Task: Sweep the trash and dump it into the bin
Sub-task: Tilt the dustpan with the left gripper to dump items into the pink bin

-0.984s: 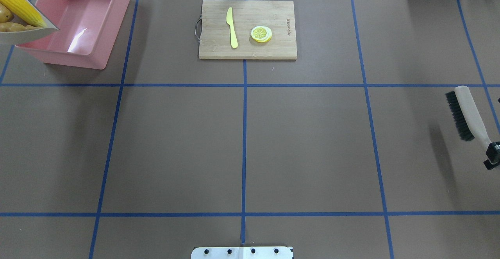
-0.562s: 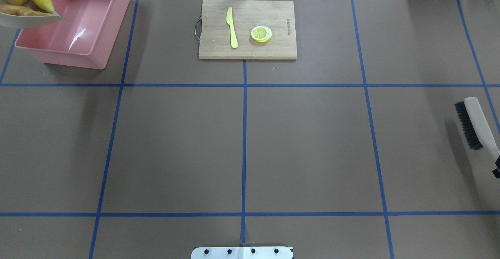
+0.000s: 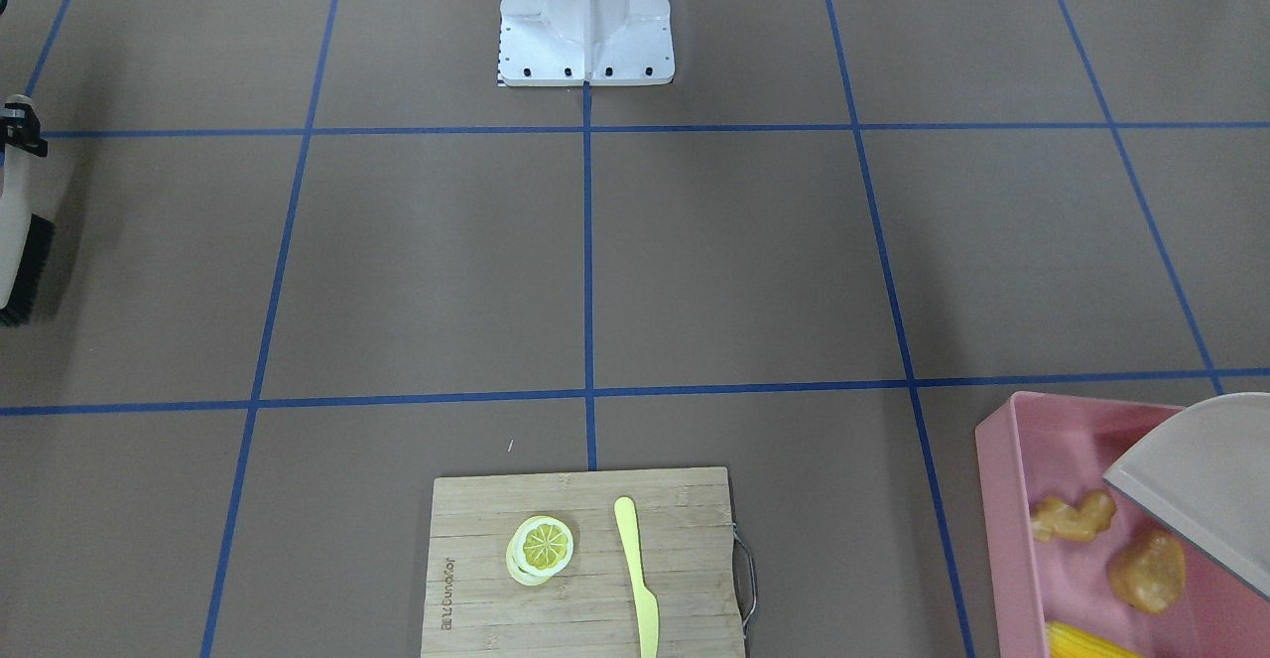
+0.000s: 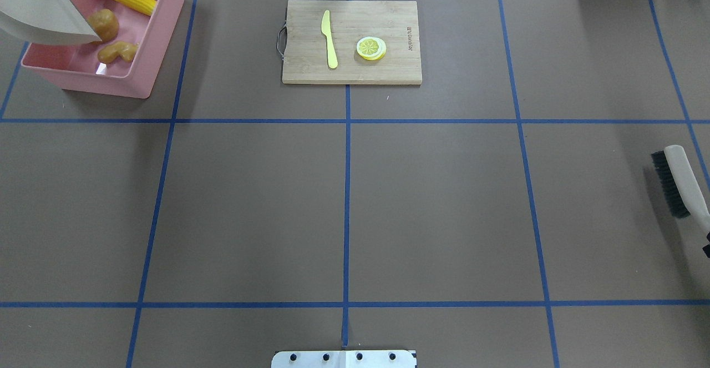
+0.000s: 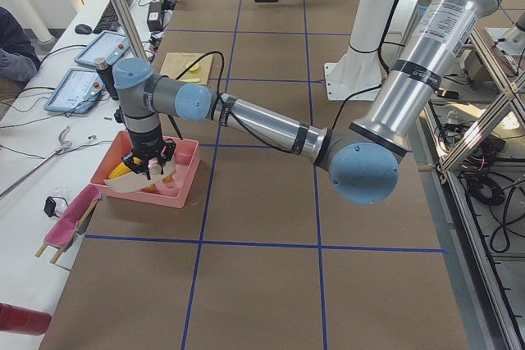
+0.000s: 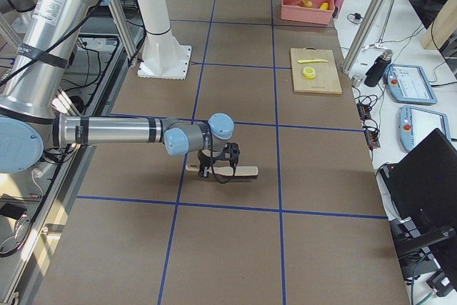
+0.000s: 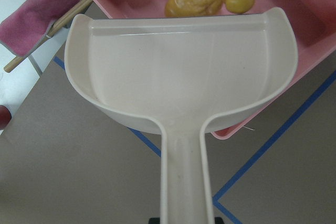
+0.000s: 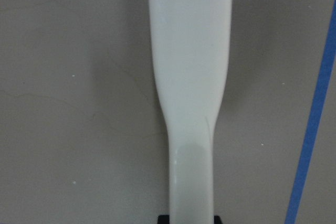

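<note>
**One faint mark on the board, nothing clearly legible**

The only lettering in plain sight is a short dark mark [image 4: 411,39] burned into the wooden cutting board [image 4: 351,41], running along one short edge, on the side away from the wire handle. In both the overhead and the front-facing view its characters are too small to spell out. The left arm [image 5: 262,125] and the right arm [image 6: 114,131] each carry a printed strip on the upper tube, also too small to read. No numbers or signs can be read elsewhere.
</note>
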### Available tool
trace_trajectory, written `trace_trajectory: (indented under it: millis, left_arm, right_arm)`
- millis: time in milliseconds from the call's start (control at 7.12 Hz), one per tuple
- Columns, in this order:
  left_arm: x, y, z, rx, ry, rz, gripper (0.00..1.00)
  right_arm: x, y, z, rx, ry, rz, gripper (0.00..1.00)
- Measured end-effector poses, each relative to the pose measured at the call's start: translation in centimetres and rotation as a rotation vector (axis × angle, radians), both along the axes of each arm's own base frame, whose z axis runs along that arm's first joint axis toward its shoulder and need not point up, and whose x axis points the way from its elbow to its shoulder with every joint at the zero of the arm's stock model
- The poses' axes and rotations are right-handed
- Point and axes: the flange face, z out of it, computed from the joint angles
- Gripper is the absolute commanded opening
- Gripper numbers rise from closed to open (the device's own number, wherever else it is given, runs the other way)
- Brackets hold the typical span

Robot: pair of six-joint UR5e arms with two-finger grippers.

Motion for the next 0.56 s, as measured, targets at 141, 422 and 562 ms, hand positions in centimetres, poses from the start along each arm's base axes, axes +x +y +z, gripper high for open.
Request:
trace_trajectory:
  millis: [141, 422, 562]
  left_arm:
    - [-2.5, 0.5, -1.4, 0.032, 0.040, -0.023, 0.00]
    - [-3.7, 2.6, -4.3, 0.152, 0.136, -0.014, 0.00]
    - [-1.0, 4.4, -5.0, 0.232, 0.171, 0.039, 0.00]
  right_arm:
    - [-0.1, 0.0, 0.2, -0.001, -0.002, 0.001, 0.00]
    - [-0.3, 0.0, 0.8, 0.008, -0.007, -0.001, 0.00]
    - [-0.3, 0.1, 1.0, 0.009, -0.007, -0.003, 0.00]
